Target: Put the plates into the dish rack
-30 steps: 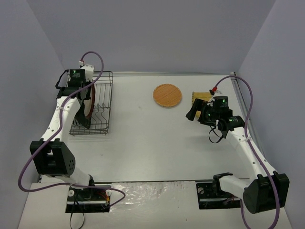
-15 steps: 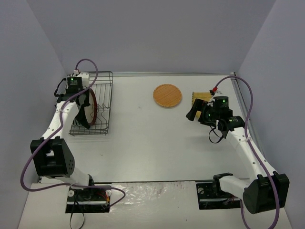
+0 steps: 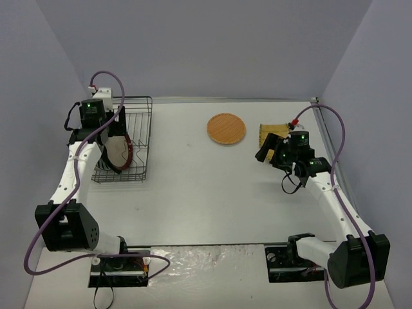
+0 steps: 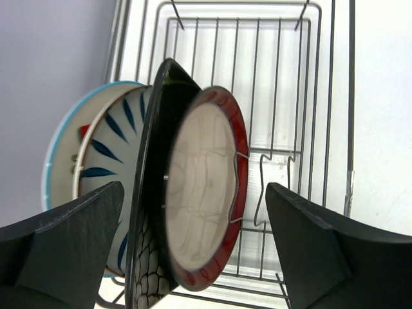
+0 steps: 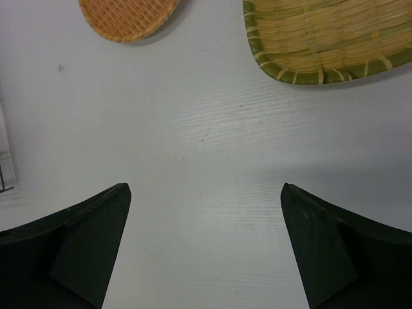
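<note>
Black wire dish rack (image 3: 150, 129) at ten o'clock on the worktop (image 3: 206, 193) holds four plates (image 4: 151, 193) on edge, the red-rimmed cream plate (image 4: 203, 193) at the stack's end. Our left end effector (image 4: 194, 187) is spread wide over them, holding nothing. Our right end effector (image 5: 206, 187), equally wide and empty, hovers by the orange plate (image 5: 129, 16) at twelve and the striped oblong plate (image 5: 322, 38) at two.

It's a robotics lab test cell: a white counter (image 3: 212, 193) boxed in on three sides by plain lavender-grey walls (image 3: 193, 45). A left arm (image 3: 74, 170) and a right arm (image 3: 335, 199), white with black joints, are bolted at its near edge. Purple cables (image 3: 106, 73) loop off them, and small green lights glow on their wrists.
</note>
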### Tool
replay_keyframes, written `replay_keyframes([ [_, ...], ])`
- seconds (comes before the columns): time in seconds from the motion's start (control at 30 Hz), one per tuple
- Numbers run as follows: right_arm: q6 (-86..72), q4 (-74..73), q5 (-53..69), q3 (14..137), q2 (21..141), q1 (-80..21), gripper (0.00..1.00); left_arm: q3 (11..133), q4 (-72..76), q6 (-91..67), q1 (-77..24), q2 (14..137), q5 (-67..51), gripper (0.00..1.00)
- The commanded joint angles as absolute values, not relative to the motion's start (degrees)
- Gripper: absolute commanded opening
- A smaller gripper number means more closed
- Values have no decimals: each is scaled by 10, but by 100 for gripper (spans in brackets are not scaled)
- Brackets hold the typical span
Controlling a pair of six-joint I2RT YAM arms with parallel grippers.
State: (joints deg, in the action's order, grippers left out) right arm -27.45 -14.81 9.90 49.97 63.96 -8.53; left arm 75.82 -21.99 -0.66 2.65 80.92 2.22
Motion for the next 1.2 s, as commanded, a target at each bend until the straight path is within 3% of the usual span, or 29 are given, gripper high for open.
replay_keyframes([
  [0.0,-337,-131,14,489,631,-73,99,825,-216,-50,33,755,20,93],
  [0.33,-446,-23,75,411,690,58,95,835,-293,-147,24,702,-68,97],
  [0.83,-516,217,109,382,850,150,84,696,-329,-246,-72,582,-143,97],
  [0.97,-527,263,127,389,912,152,77,673,-322,-262,-85,570,-147,97],
  [1.17,-528,293,130,391,955,152,56,655,-307,-288,-106,571,-155,97],
])
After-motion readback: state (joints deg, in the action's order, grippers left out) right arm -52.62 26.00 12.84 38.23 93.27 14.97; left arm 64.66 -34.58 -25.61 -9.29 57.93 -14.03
